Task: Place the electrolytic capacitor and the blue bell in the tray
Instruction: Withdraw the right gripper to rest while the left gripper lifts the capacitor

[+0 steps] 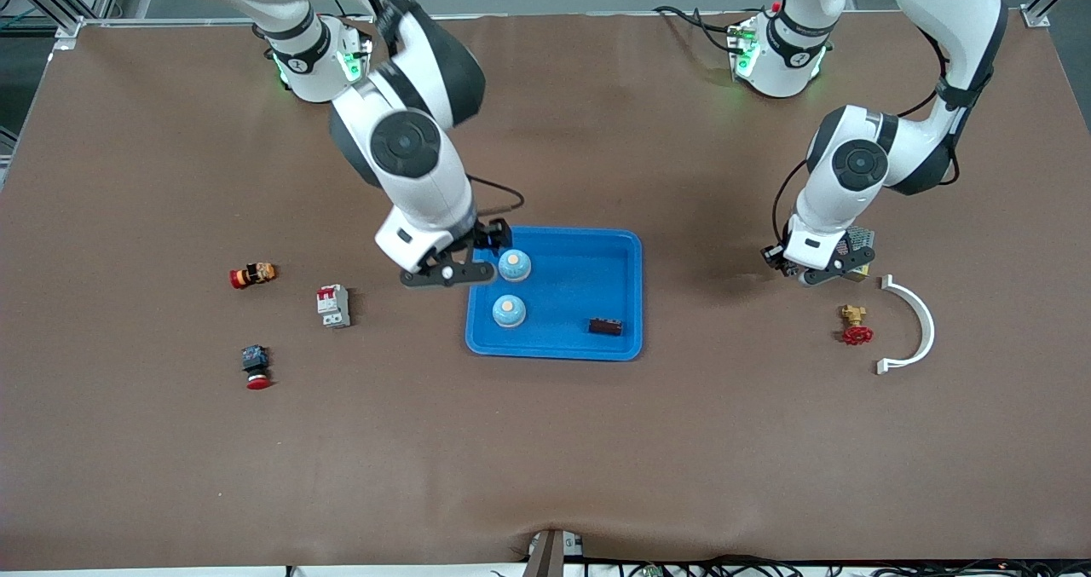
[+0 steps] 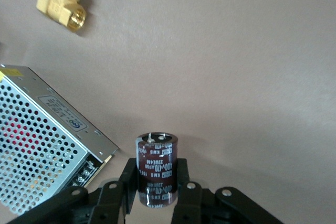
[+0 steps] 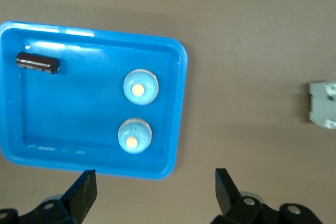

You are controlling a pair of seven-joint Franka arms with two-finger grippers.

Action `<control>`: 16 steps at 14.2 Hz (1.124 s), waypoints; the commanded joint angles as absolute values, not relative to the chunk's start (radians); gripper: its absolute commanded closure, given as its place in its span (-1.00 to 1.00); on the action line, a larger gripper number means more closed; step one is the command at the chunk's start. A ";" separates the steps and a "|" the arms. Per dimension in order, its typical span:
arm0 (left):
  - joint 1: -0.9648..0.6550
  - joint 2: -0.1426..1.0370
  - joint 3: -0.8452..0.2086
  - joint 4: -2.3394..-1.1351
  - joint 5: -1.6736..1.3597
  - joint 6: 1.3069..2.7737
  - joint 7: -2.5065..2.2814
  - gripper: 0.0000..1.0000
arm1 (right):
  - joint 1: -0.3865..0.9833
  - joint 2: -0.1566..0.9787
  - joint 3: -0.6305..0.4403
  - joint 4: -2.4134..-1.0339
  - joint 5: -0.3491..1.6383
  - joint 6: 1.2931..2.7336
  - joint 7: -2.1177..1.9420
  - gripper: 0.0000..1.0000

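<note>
- While the left gripper (image 2: 156, 184) clamps an upright dark capacitor (image 2: 156, 169), it hangs just beside the perforated metal box (image 2: 37, 150), well toward the left arm's end from the tray (image 1: 614, 249).
- Right gripper (image 1: 464, 262) spread wide, nothing held, over the tray's rim at the right arm's end.
- Two blue bells (image 1: 515, 263) and another dark capacitor (image 1: 605, 327) lie in the tray.

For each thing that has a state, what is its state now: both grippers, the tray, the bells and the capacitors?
left gripper: shut on a capacitor, over the table.
held capacitor: upright between the fingers.
right gripper: open, empty, over the tray's edge.
tray: holds three things.
two blue bells: upright in the tray.
second capacitor: lying in the tray.
</note>
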State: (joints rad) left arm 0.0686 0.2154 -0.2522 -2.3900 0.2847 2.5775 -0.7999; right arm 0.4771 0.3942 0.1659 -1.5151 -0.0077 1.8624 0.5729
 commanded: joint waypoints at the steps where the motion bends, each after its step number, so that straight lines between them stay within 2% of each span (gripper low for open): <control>1: 0.074 0.226 -0.290 -2.300 0.203 2.487 -0.821 1.00 | 0.439 0.203 0.173 -1.662 0.041 1.836 0.546 -1.00; 4: 0.072 0.225 -0.308 -2.266 0.130 2.461 -0.871 1.00 | 0.411 0.030 0.170 -1.776 0.043 1.794 0.496 -1.00; 8: 0.071 0.226 -0.353 -2.237 0.106 2.461 -1.093 1.00 | 0.280 -0.099 0.166 -1.779 0.044 1.629 0.326 -1.00; 12: 0.069 0.227 -0.409 -2.214 0.074 2.459 -1.348 1.00 | 0.134 -0.166 0.160 -1.779 0.044 1.574 0.175 -1.00; 16: 0.063 0.254 -0.454 -2.172 0.066 2.459 -1.603 1.00 | 0.040 -0.169 0.118 -1.778 0.041 1.580 0.077 -1.00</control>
State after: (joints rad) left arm 0.0635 0.2197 -0.4336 -2.2218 0.0866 2.4816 -1.5114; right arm 0.0829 -0.1468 0.1222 -1.7518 0.0274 1.5670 0.1131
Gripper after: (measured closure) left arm 0.665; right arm 0.000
